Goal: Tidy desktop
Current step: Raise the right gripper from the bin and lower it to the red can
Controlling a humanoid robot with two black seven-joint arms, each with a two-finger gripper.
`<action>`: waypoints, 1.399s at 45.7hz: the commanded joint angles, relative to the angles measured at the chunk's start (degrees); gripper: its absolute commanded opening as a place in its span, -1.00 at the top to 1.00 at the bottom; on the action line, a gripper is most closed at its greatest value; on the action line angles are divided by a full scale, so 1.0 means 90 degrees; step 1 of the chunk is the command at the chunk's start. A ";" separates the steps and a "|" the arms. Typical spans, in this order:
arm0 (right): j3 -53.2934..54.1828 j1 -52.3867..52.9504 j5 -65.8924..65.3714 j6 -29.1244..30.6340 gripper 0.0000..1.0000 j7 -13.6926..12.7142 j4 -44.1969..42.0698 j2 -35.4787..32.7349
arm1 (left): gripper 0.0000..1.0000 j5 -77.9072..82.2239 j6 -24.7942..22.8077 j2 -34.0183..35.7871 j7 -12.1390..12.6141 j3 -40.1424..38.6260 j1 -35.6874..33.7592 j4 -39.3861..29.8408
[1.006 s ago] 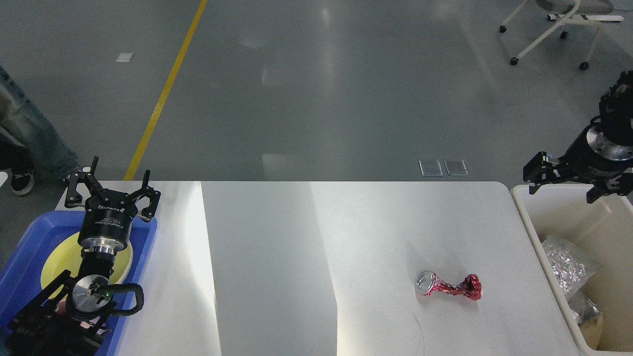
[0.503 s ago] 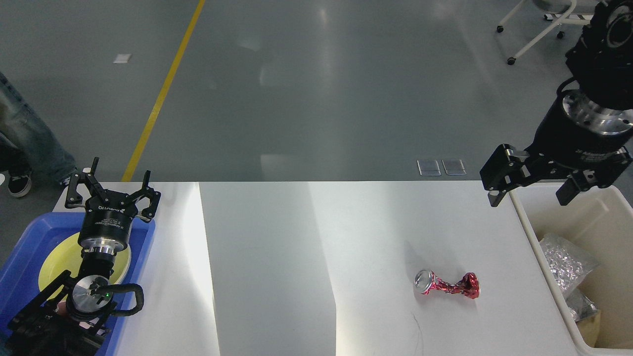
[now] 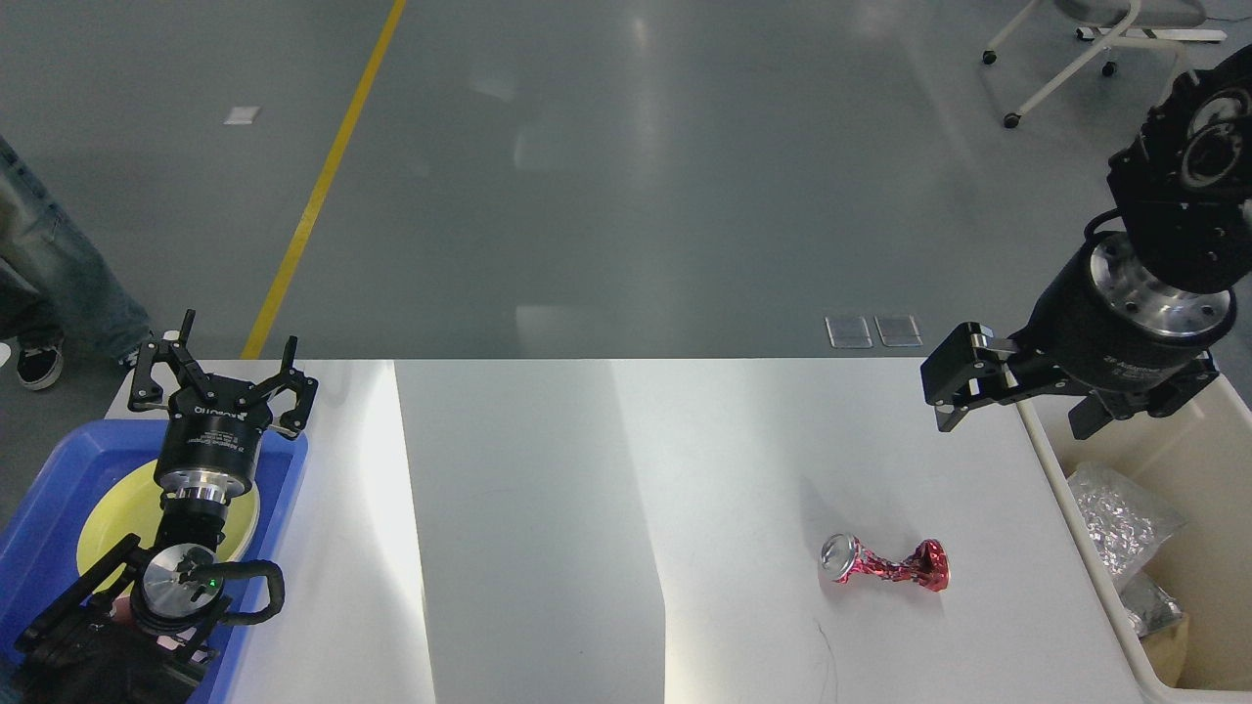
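Right tool [image 3: 1017, 403] hangs spread above desktop [image 3: 587, 508], crushed can [image 3: 885, 564] nearby.

On the white counter [image 3: 548, 508] I see a crushed red can [image 3: 885, 564] lying on its side. My right claw [image 3: 1017, 396] hangs spread open above the counter's far right corner, by the cream bin [image 3: 1066, 508]. My left claw [image 3: 223, 376], fingers apart, sits over the blue tray [image 3: 59, 469] holding a yellow plate [image 3: 112, 513].
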 commanded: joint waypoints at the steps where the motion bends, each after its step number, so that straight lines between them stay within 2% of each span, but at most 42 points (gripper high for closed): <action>1: -0.0081 -0.0162 0.0042 -0.0010 -1.00 0.0006 -0.0168 -0.0003 | -0.94 0.0000 0.0000 0.0000 0.0000 0.0000 0.0009 0.0000; 6: -0.0178 -0.0650 0.0675 -0.0030 -1.00 0.0007 -0.0529 -0.0033 | -0.94 0.0000 0.0000 0.0000 0.0000 0.0000 -0.0001 0.0000; 16: -0.0891 -0.1441 0.3604 -0.0127 -1.00 0.0016 -0.1174 -0.0003 | -0.94 0.0000 0.0000 0.0000 0.0000 0.0009 -0.0001 0.0000; 19: -0.0891 -0.1627 0.4093 -0.0565 -1.00 0.0016 -0.1174 -0.0003 | -0.94 0.0000 0.0000 0.0000 0.0000 0.0000 -0.0001 0.0000; 26: -0.0823 -0.2388 0.5469 -0.2224 -1.00 0.0046 -0.1096 0.0035 | -0.94 0.0000 0.0000 0.0000 0.0000 0.0000 -0.0001 0.0000; 29: -0.0823 -0.2584 0.6027 -0.2529 -1.00 0.0046 -0.1096 0.0045 | -0.94 0.0000 0.0000 0.0000 0.0000 0.0000 -0.0001 0.0000; 37: -0.0706 -0.3443 0.6907 -0.2637 -1.00 0.0036 -0.1339 0.0045 | -0.94 0.0000 0.0000 0.0000 0.0000 0.0000 -0.0001 0.0000; 59: 0.0640 -0.6762 0.7727 -0.2647 -1.00 0.0007 -0.3760 0.0045 | -0.94 0.0000 0.0000 0.0000 0.0000 0.0000 -0.0001 0.0000; 64: 0.0895 -0.7144 0.7776 -0.2647 -1.00 -0.0003 -0.4064 0.0055 | -0.94 0.0000 0.0000 0.0000 0.0000 0.0000 -0.0001 0.0000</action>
